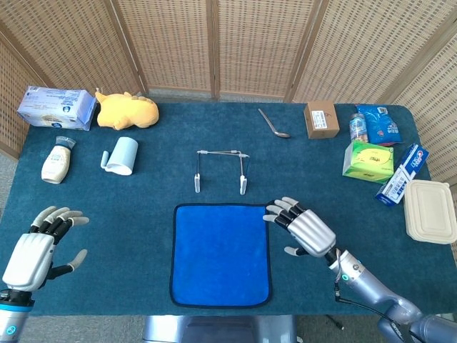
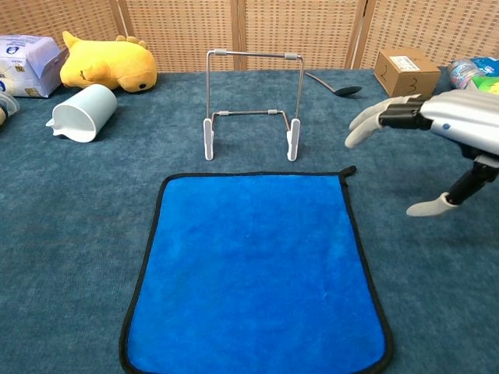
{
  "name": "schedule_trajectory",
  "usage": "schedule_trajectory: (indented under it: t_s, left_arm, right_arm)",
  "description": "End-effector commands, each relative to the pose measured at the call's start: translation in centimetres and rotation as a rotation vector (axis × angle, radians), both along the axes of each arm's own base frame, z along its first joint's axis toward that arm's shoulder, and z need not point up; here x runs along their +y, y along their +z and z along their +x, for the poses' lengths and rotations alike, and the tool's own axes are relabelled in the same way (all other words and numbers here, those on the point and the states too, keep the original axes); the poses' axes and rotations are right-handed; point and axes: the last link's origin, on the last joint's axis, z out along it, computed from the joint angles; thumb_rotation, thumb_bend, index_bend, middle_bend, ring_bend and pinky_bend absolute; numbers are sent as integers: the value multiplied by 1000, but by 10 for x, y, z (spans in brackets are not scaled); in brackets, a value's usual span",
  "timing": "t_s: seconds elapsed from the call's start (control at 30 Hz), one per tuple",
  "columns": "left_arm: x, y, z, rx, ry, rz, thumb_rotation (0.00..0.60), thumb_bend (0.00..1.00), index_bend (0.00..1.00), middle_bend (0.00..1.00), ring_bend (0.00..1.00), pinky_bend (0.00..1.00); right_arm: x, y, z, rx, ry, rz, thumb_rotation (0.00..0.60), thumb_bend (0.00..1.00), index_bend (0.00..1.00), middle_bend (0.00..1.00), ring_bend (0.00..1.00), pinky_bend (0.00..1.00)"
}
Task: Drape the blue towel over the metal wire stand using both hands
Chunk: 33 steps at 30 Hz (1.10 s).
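Woven screens stand behind the table (image 1: 86,207), which is covered with dark teal carpet. On it the blue towel (image 1: 221,254) lies flat and unfolded, near the front edge, with its long axis running from front to back. The metal wire stand (image 1: 221,170) is upright just beyond the far edge of the towel, near but not touching it.

The right hand (image 1: 303,229) hovers just beside the far right corner of the towel; its fingers are spread wide, it holds nothing, and the towel lies to its left. The left hand (image 1: 39,246) is also wide and empty, but well apart from the towel, near the left table edge. So the right hand is clearly the nearer one. I judge that the left hand must travel toward the far left corner before both can lift the far edge toward the stand.
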Motion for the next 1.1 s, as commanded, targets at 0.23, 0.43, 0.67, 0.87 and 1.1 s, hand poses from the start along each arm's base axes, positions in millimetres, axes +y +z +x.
schedule_trajectory:
  t_s: [0.23, 0.43, 0.67, 0.87, 1.1]
  left_arm:
    - [0, -2, -1, 2, 12, -7, 600, 387, 297, 275, 202, 120]
    - [-1, -3, -2, 4, 18, -10, 600, 388, 297, 274, 202, 120]
    - [-2, -2, -4, 3, 25, -11, 600, 389, 297, 274, 202, 120]
    - [-3, -2, -7, 2, 32, -9, 600, 388, 297, 274, 202, 119]
    - [-3, -3, -9, 0, 33, -12, 600, 387, 297, 274, 202, 119]
  right_arm:
    - [-8, -24, -3, 47, 72, 22, 600, 101, 233, 177, 115, 163]
    - [-13, -37, -6, 80, 123, 19, 600, 90, 231, 176, 106, 162]
    - [-18, -56, -4, 105, 172, 37, 600, 89, 231, 175, 101, 160]
    - [-20, -62, -8, 124, 183, 44, 600, 88, 230, 176, 98, 156]
    - [-22, -66, -8, 133, 190, 45, 600, 88, 231, 175, 94, 155]
